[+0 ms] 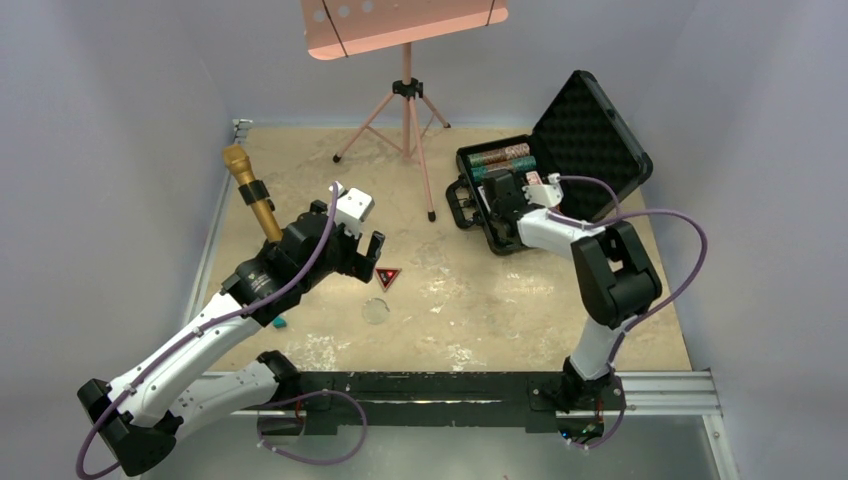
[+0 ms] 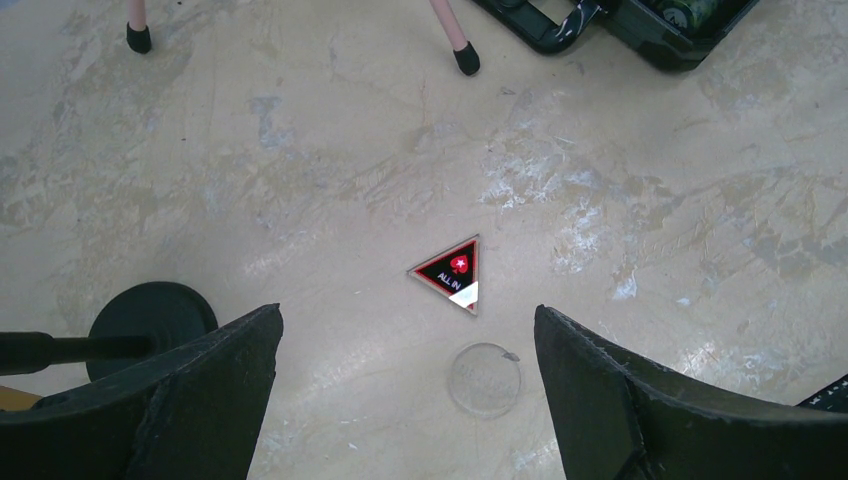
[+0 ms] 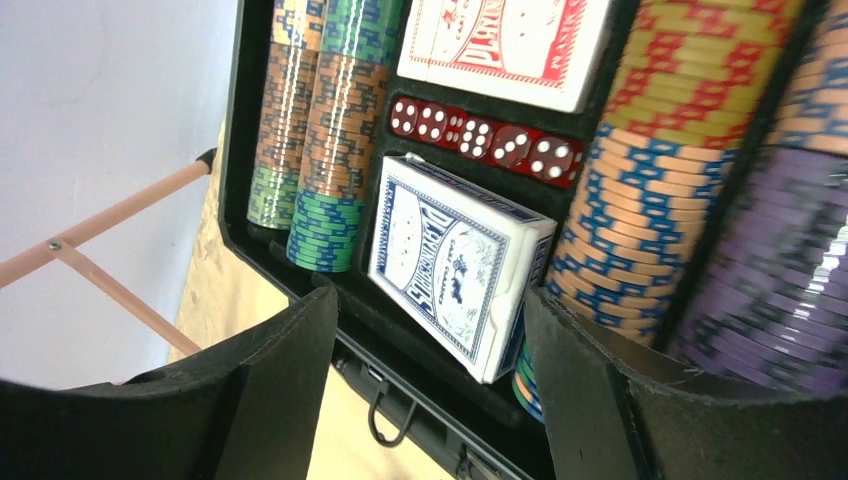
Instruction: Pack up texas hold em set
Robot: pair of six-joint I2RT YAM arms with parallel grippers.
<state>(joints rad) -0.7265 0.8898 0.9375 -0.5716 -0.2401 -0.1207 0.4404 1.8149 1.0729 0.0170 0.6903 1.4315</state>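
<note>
The black case (image 1: 590, 135) stands open at the back right, its foam lid raised. Striped poker chips (image 3: 320, 150) lie in rows inside, with a red deck (image 3: 500, 45), red dice (image 3: 485, 135) and a blue deck (image 3: 455, 262) that lies tilted. My right gripper (image 3: 430, 293) is open and empty just above the blue deck, at the case's near wall (image 3: 420, 350). The triangular red-black button (image 2: 452, 272) lies flat on the table, also in the top view (image 1: 387, 278). My left gripper (image 2: 407, 312) is open and empty above and just short of it.
A clear round disc (image 2: 484, 379) lies near the button. A gold microphone (image 1: 250, 190) on a round black base (image 2: 150, 315) stands at the left. A pink music stand tripod (image 1: 405, 110) stands at the back centre. A small teal piece (image 1: 280, 322) lies by the left arm.
</note>
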